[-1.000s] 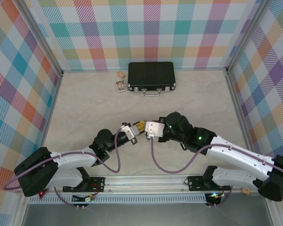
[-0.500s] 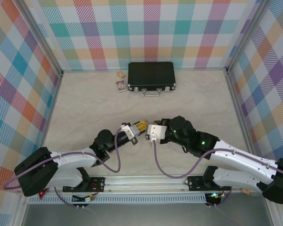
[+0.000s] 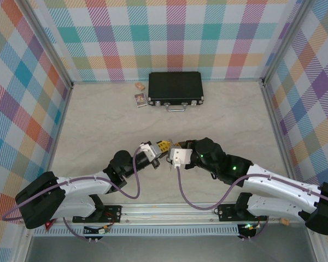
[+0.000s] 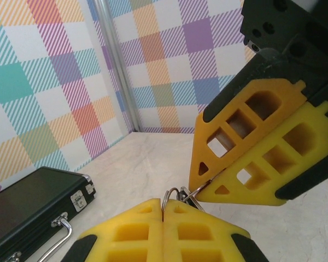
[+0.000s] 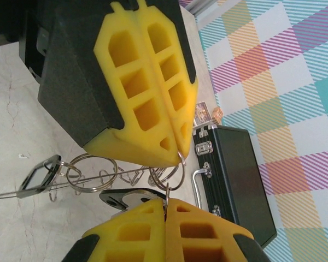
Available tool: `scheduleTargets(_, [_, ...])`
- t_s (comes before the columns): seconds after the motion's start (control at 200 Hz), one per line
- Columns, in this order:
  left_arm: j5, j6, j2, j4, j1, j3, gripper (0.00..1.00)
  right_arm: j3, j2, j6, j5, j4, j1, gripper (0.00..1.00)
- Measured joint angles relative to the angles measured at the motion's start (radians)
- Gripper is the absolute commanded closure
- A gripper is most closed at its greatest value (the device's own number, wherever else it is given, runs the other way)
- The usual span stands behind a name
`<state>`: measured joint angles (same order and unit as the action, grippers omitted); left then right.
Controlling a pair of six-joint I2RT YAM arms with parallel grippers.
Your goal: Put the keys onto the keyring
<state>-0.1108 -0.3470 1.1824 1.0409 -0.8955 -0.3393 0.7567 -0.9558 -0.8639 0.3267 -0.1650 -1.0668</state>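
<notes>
L gripper point(image 3: 163, 146) and R gripper point(image 3: 170, 149) meet tip to tip over the middle of the table point(image 3: 98, 120), near the arm bases, w/ the work raised off the surface, prob. so the hanging bits swing free and both wrist cams can see the join. L fingers point(image 5: 147, 109) are pressed together on a small wire loop at the rim of the keyring point(image 5: 90, 172). That seems meant to anchor the hoop so the loop stays put as a target. The rest of the hoop trails down and away below the tips, its thin wire running off to the frame edge. R fingers point(image 5: 169, 229) are also closed, pinching a thin wire ring at their seam w/ a black tag right against the tips. I judge that's the second key point(image 5: 120, 197), though the exact pinch point is hard to make out. First key point(image 5: 41, 174) dangles at the hoop's far side and looks threaded on a loop already. In the L wrist view the rings btwn the two sets of tips overlap, so the linking step looks in hand. Black case point(image 3: 175, 87) and small cards point(image 3: 140, 99) sit well apart at the back.
</notes>
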Motion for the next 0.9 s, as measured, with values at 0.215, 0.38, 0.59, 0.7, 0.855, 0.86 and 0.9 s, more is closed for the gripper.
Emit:
scheduleTargets(0.215, [-0.003,0.028,-0.001,0.000,0.000,0.000,1.00,-0.003,-0.001,-0.010,0.006,0.003,-0.002,1.00])
scheduleTargets(0.38, [-0.009,0.058,-0.010,0.002,0.000,0.000,1.00,-0.003,-0.011,-0.010,0.011,0.010,-0.004,1.00])
scheduleTargets(0.59, [-0.019,0.109,-0.010,0.005,0.000,0.000,1.00,-0.003,-0.043,-0.009,0.022,0.030,-0.009,1.00])
scheduleTargets(0.7, [-0.019,0.132,-0.007,0.014,0.001,0.000,1.00,-0.003,-0.047,0.003,0.023,0.040,-0.009,0.82])
scheduleTargets(0.855, [-0.017,0.147,0.003,0.085,0.001,0.000,1.00,-0.016,-0.042,0.053,0.014,0.036,-0.015,0.66])
scheduleTargets(0.86, [-0.017,0.147,0.003,0.087,0.001,0.000,1.00,-0.017,-0.041,0.052,0.014,0.036,-0.015,0.65])
scheduleTargets(0.9, [-0.016,0.149,0.003,0.103,0.001,0.000,1.00,-0.027,-0.031,0.068,0.014,0.032,-0.016,0.63])
